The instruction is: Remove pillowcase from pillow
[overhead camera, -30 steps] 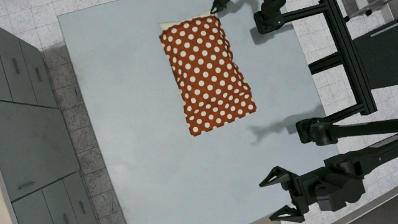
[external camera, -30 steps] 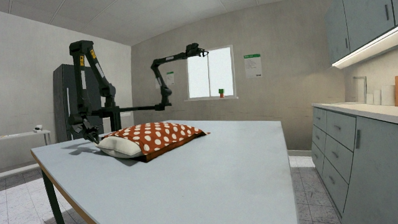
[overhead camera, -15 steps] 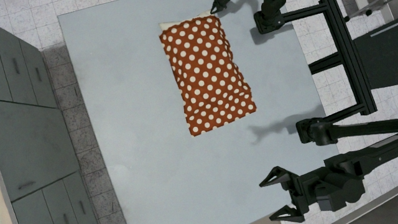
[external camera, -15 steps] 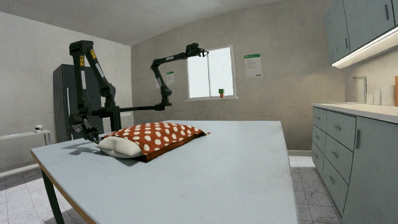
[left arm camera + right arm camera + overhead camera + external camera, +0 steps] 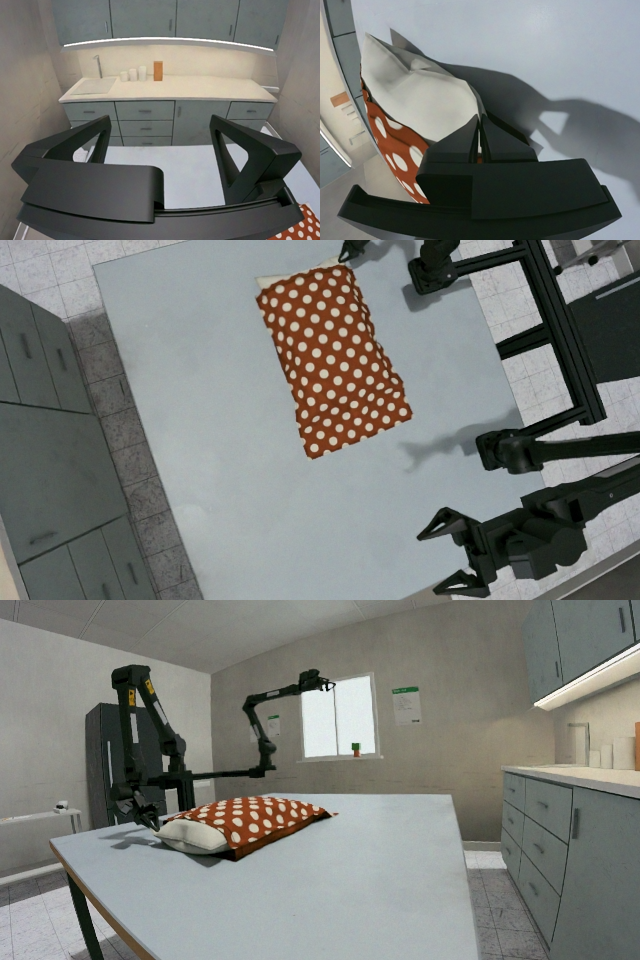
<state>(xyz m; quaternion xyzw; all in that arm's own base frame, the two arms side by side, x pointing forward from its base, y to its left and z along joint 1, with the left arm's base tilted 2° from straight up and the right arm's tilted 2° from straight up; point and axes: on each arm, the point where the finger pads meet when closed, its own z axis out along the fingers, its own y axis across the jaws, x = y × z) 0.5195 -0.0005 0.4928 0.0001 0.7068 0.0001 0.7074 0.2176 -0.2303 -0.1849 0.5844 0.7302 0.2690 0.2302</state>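
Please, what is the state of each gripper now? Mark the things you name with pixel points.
Left gripper [image 5: 426, 564] [image 5: 331, 686] [image 5: 160, 116]: open wide, nothing between its fingers.
Right gripper [image 5: 341, 261] [image 5: 157, 829] [image 5: 480, 116]: closed on a corner of the pillow [image 5: 274, 281] [image 5: 192, 836] [image 5: 433, 103].

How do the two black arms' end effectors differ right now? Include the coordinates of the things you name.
The left end effector [image 5: 426, 564] [image 5: 331, 686] [image 5: 160, 120] is wide open; the right end effector [image 5: 342, 261] [image 5: 157, 830] [image 5: 479, 119] is shut on the pillow's [image 5: 274, 281] [image 5: 192, 837] [image 5: 433, 103] corner.
The left one hangs high with nothing between its fingers, while the right one is down near the table [image 5: 210, 415] [image 5: 350, 880] [image 5: 552, 38].
Both are black with two fingers.
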